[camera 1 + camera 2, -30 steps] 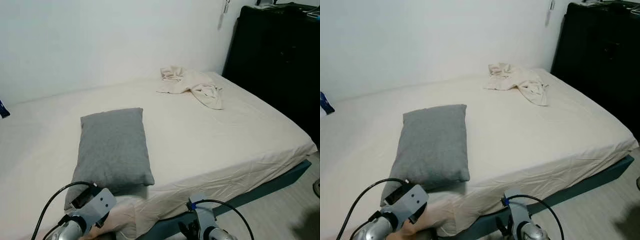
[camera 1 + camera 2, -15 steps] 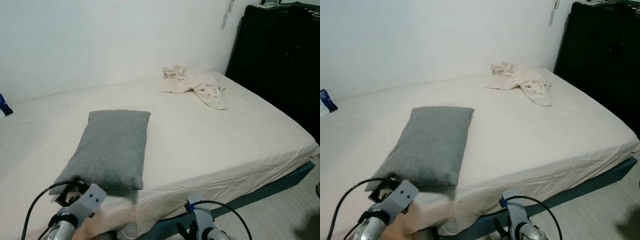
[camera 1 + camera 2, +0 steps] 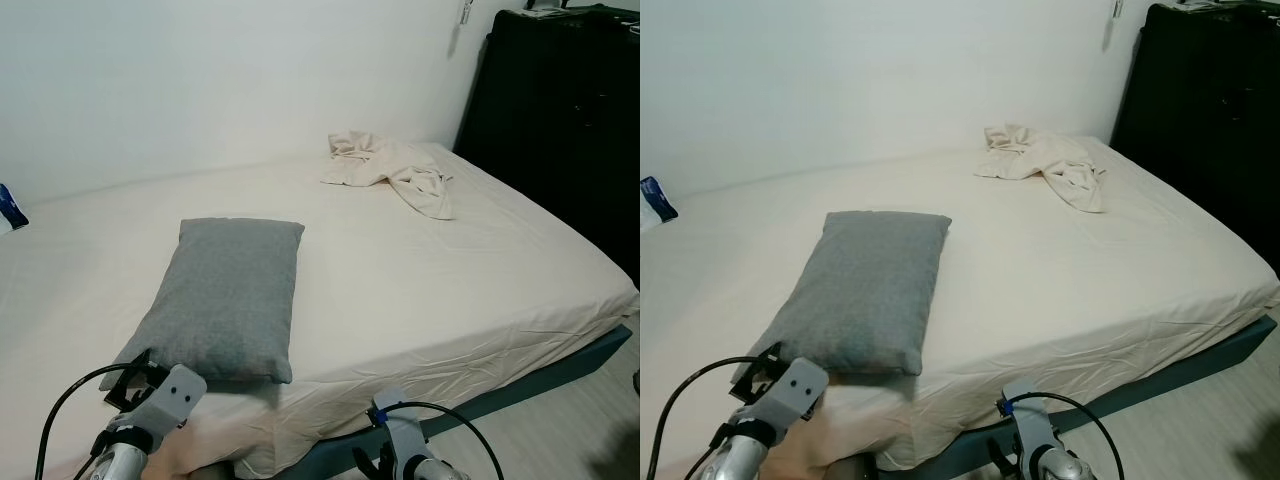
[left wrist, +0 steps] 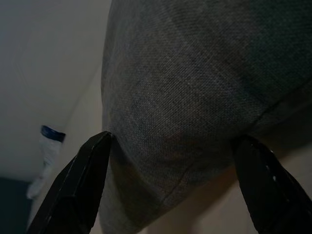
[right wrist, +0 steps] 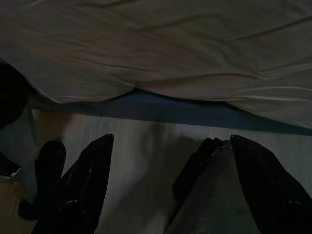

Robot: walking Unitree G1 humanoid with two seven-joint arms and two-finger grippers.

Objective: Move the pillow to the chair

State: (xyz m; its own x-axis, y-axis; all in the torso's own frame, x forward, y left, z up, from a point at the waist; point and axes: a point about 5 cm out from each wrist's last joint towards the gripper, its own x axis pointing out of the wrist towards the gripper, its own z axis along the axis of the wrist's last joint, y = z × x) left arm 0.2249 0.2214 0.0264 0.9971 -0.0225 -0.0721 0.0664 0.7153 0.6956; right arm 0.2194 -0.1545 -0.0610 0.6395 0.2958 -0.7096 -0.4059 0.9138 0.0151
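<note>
Pillow [image 3: 228, 295] has rotated since a second ago: near end swung toward the robot's left, so its long axis now runs from 7 o'clock up to 1 o'clock. Left arm shifted left with it, and the camera panned slightly as well.

Pillow lies flat on the bed [image 3: 470, 270], left of centre, near corner just short of the front edge. Sheet to its right, 3 o'clock side, is bare up to the right edge. A crumpled cream cloth [image 3: 395, 172] sits at the far end, at 1 o'clock, well apart from the pillow. Black wardrobe [image 3: 560, 120] stands beside the bed at 2 o'clock, leaving a narrow strip of floor [image 3: 560, 420] along the bed's foot. White wall runs behind the bed.

Left end effector [image 4: 178, 183] is at the pillow's near corner, fingers [image 4: 85, 185] spread wide, one on each side of the corner, fabric bulging between them; not clamped.

Right end effector [image 5: 168, 187] hangs low by the bed frame over the floor, fingers apart, holding nothing.
</note>
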